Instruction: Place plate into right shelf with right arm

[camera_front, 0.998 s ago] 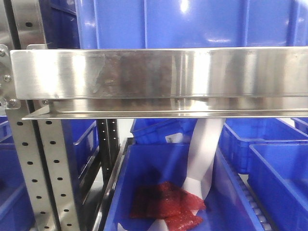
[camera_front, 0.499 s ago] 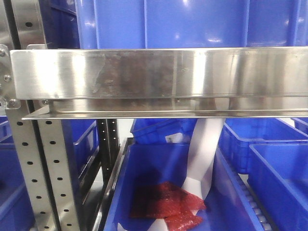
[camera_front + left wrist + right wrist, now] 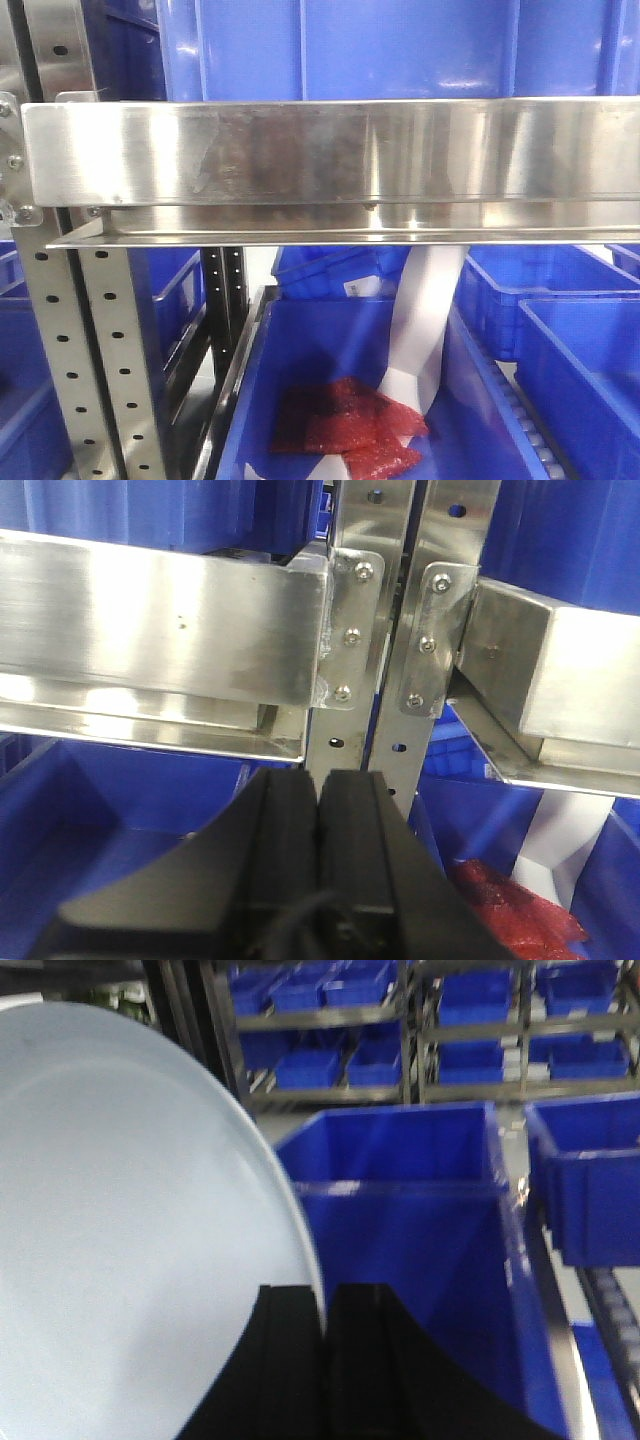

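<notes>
Gripping the white plate by its rim, the right gripper hangs above a blue bin; left gripper closed, empty.

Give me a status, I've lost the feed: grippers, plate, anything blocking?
Right gripper shut on plate rim. Left gripper shut, empty, facing shelf upright. Blue bin open below plate; no obstruction visible.

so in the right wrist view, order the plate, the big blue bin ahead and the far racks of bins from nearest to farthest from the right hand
1. The plate: pinched at its rim in the right hand, filling the left side.
2. The big blue bin: open, just ahead, centre.
3. The far racks of bins: along the top, well behind.
</notes>
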Motion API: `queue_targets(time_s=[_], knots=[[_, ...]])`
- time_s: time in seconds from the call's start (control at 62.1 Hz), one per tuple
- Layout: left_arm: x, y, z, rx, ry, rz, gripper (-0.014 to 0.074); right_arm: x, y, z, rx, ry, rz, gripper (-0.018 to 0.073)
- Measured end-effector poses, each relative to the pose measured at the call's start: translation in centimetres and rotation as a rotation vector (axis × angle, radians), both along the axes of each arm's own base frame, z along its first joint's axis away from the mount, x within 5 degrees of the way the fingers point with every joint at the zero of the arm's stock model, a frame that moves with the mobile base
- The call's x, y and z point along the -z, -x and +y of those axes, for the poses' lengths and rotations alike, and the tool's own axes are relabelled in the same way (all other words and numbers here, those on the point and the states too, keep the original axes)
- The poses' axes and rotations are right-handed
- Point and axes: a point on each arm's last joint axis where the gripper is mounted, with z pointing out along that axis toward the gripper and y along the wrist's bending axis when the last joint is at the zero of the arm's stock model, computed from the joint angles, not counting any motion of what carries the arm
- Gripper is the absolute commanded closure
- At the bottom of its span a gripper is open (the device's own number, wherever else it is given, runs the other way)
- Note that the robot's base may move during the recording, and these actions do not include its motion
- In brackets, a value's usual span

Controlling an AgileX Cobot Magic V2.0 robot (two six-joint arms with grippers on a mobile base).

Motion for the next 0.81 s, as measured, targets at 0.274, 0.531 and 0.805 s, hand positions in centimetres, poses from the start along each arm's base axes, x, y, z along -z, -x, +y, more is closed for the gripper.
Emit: queue_targets(time_s=[0.274, 0.531, 0.805], knots=[[0.0, 0.0, 0.0, 0.000, 0.000, 0.000, 0.0724, 4.7, -4.0, 2.3, -0.038, 0.042, 0.157, 0.0440], [0.0, 0.0, 0.0, 0.000, 0.000, 0.000, 0.0724, 5.2, -4.0, 2.5, -0.046, 0.055, 0.203, 0.0125], [0.0, 0.0, 0.0, 0.000, 0.000, 0.000, 0.0724, 5.2, -4.0, 2.5, -0.047, 0.053, 0.205, 0.0132]])
